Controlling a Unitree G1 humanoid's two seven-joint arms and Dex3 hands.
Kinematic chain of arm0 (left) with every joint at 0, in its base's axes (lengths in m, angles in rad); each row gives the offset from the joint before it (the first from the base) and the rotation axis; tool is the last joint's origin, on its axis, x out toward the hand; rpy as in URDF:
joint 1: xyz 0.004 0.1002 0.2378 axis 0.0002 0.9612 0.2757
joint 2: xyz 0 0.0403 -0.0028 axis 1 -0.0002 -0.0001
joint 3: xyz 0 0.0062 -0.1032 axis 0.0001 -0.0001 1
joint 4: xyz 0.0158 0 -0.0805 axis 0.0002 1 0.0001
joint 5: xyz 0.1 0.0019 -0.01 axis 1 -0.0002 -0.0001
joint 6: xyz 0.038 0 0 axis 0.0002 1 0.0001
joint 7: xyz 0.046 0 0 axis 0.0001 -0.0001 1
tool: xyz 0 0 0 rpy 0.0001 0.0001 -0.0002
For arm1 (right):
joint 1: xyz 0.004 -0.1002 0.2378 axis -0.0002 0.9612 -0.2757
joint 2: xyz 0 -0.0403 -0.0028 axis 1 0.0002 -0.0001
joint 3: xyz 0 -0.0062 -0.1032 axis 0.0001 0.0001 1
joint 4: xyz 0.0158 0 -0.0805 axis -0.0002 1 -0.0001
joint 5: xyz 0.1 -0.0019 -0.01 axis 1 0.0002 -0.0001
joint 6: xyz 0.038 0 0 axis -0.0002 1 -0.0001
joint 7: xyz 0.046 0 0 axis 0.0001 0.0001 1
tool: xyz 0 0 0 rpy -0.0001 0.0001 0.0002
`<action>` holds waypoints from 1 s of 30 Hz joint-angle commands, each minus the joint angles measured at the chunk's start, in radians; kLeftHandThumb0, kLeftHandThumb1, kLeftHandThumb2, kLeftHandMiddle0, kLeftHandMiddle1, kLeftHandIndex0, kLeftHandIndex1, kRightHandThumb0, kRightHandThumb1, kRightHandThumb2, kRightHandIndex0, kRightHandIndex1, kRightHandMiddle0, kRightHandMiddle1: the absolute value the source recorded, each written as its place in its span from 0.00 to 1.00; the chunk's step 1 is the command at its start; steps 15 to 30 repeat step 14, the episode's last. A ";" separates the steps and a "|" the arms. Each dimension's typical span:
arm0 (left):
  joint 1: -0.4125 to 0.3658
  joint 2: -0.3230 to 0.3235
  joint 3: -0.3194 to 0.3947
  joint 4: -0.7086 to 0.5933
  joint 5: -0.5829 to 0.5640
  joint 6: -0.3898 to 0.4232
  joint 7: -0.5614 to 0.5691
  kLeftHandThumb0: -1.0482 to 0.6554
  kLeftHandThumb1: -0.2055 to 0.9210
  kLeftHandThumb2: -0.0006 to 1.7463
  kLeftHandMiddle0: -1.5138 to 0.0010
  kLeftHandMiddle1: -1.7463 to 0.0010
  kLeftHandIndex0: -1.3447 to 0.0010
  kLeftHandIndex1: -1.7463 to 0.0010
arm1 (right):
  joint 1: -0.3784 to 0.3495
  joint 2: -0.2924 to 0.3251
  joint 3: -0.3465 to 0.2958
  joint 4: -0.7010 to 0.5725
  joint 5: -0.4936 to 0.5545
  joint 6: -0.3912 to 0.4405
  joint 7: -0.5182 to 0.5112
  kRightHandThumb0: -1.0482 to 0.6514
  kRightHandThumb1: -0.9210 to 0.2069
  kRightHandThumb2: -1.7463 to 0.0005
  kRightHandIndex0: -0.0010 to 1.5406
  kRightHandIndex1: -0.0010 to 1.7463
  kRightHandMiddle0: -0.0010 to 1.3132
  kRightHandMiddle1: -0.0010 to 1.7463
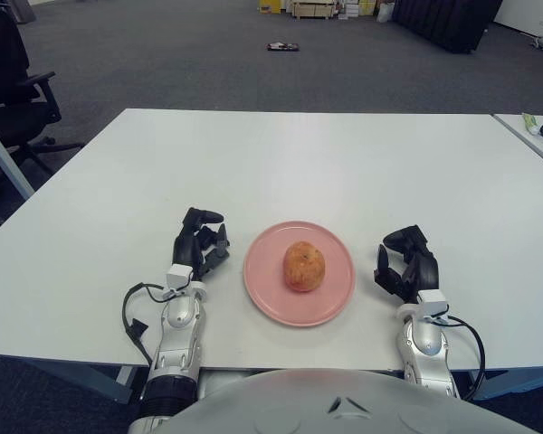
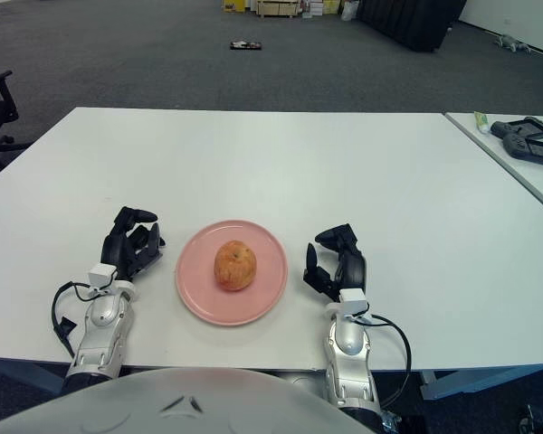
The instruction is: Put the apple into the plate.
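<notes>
We look down on a wide white desk [image 1: 281, 154] that carries everything in play. Near its front edge lies the pink plate [image 1: 262, 285], and the apple [image 1: 303, 266] already sits on it, close to the middle and upright. We judge the placing step to be done: the fruit is in the plate and nothing grips it.

The left robot hand [image 1: 199, 246] shows just beside the plate's left rim, apart from it, its dark fingers loosely curled and holding nothing. The right robot hand [image 1: 405, 263] shows a little off the plate's right rim, likewise loosely bent and empty. The apple lies between the two, nearer neither by much, touched by none.

We think the next move calls only for keeping both hands clear of the plate, so that no finger catches the rim and rolls the apple off.
</notes>
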 commanded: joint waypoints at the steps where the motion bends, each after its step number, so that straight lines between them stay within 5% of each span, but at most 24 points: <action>1: 0.011 0.011 0.005 -0.010 -0.006 0.017 -0.014 0.39 0.79 0.49 0.55 0.00 0.75 0.00 | 0.002 0.009 0.008 0.026 0.011 0.013 0.005 0.38 0.28 0.45 0.40 0.87 0.30 1.00; 30: 0.026 0.015 0.005 -0.035 -0.010 0.016 -0.024 0.39 0.79 0.49 0.55 0.00 0.75 0.00 | 0.004 0.018 0.007 0.027 0.004 0.018 -0.010 0.38 0.28 0.45 0.40 0.86 0.30 1.00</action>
